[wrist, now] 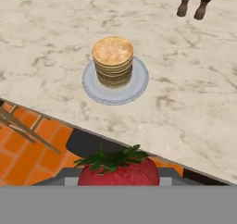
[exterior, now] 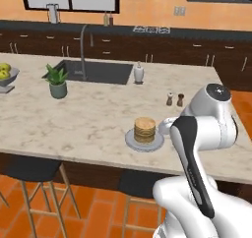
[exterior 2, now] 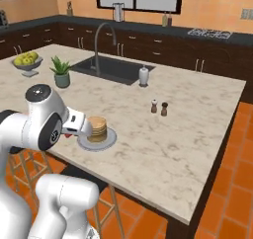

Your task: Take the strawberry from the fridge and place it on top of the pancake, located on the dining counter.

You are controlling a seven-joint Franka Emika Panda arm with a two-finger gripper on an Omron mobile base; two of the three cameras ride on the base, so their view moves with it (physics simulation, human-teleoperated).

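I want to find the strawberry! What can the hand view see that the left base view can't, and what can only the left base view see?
The hand view alone has the strawberry, red with green leaves, low at the tool, over the floor just off the dining counter's edge. The left base view alone has the sink, the plant's leaves, the fruit bowl and the white bottle. Both share the pancake on its plate, bare on top, and the salt and pepper shakers.
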